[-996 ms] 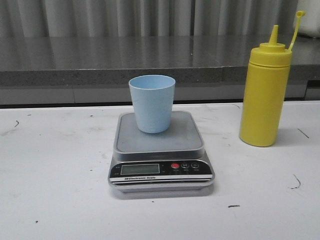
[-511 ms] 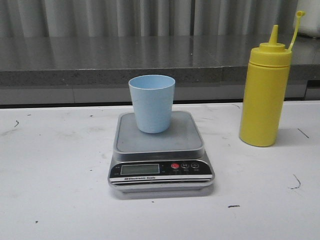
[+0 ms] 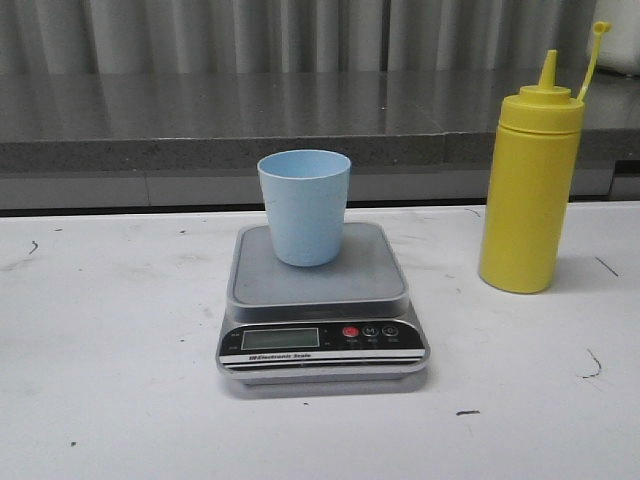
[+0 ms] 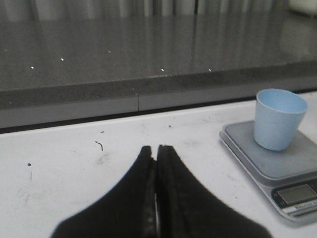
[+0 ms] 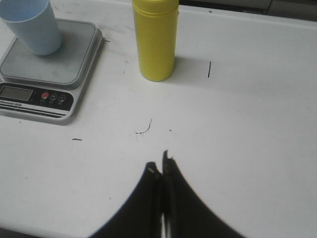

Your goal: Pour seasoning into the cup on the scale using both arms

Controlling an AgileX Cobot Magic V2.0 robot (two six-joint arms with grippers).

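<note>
The tall yellow plastic squeeze bottle of seasoning [image 3: 530,190] stands upright on the white tabletop [image 3: 120,340], to the right of the flat silver-grey digital kitchen scale [image 3: 320,300] and apart from it. The small pale blue plastic cup [image 3: 304,206] stands upright on the scale's square steel platform, toward its far side.

The left pincer [image 4: 156,151] has its black fingers pressed together with nothing between them; it hangs over bare tabletop well to the left of the scale and cup. The right pincer [image 5: 158,166] is likewise closed on nothing, on the near side of the tabletop, well apart from the bottle, which stands farther off and slightly to its left.

Neither arm shows in the front view. In the right wrist view the bottle's nozzle and cap are cut off by the frame edge, as is the cup's rim. The scale's display is too small to read in any view. In the left wrist view the little of the cup's inside that shows is plain pale blue; its bottom is hidden. The bottle is opaque, so its fill cannot be told.
</note>
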